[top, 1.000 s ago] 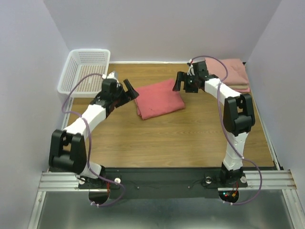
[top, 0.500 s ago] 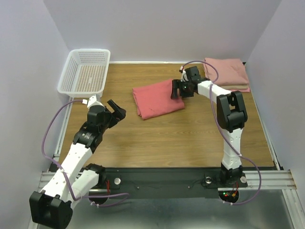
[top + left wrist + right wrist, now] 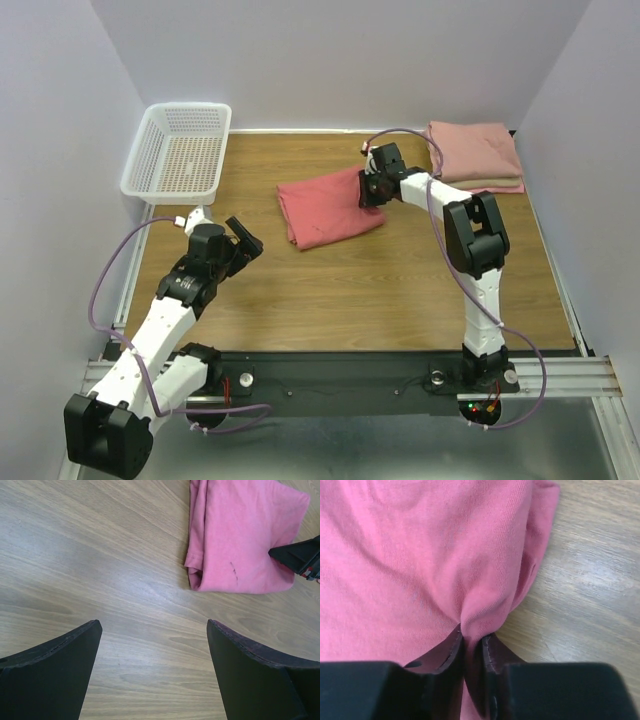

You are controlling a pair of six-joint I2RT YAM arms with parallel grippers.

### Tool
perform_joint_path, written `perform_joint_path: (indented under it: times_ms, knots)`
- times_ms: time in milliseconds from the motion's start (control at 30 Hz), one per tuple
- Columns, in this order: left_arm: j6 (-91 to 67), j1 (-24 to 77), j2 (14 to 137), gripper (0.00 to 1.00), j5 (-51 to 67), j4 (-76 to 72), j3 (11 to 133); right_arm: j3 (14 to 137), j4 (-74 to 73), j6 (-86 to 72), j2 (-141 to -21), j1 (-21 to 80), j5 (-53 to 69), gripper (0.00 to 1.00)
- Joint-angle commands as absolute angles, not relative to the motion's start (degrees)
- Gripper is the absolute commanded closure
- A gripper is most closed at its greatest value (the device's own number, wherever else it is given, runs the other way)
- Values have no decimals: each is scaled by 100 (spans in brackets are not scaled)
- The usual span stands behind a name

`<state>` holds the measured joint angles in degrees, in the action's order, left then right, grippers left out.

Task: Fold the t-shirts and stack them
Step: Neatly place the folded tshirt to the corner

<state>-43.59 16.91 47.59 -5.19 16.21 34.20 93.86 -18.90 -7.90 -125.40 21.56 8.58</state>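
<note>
A: Firstly, entry one: right gripper [image 3: 472,641]. State of the jaws?
B: Drawn nearly together, nipping a raised fold of the coral-red t-shirt [image 3: 415,555]. The cloth puckers up between the two dark fingers. In the wrist view, wood shows just past the hem at 2 o'clock.
A: Where on the garment?
B: Seen from above, at its 2 o'clock corner. The forearm runs in toward it from 3 o'clock.
A: Entry two: left gripper [image 3: 152,625].
B: Jaws spread wide, with nothing between them but bare table [image 3: 100,555]. It hangs over the boards at about 8 o'clock of the coral shirt, well apart from it.
A: Entry three: the coral shirt itself.
B: Folded to a rough rectangle and lying flat near the middle of the table, a little toward 12 o'clock and slightly askew. Its layered edges show on the side facing the left gripper.
A: Other garments?
B: One stack in the table's 1 o'clock corner. The salmon-pink t-shirt [image 3: 475,148] lies folded on top, the beige t-shirt [image 3: 500,186] beneath it with only its near edge showing. The stack sits near the right gripper, apart from the coral piece.
A: Sundries?
B: White lattice basket [image 3: 188,108], in the 10 o'clock corner, well apart from every shirt.
</note>
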Motion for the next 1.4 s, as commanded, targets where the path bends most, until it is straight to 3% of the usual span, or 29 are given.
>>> perform_joint_path:
  times_ms: [0,33,133,400,800,1367]
  knots:
    - [-4386,1696,4579,2,-738,1670,3366,9387,-2004,-511,-12762,2399,441,85]
    - [-4386,1696,4553,2,-773,1696,3375,9430,-2004,-466,-12727,2434,309,92]
    - [-4403,1696,4535,2,-791,1758,3384,9501,-2004,-343,-12525,2443,-420,99]
    - [-4430,1696,4632,2,-1081,1837,3542,9782,-2004,543,-12050,2400,-2837,100]
    - [-4202,1696,4930,2,-1178,1794,3849,10915,-1978,2038,-11988,1907,-3155,100]
    - [-4149,1687,5036,2,-1283,1828,3929,12357,-1978,2698,-12182,1389,-3735,100]
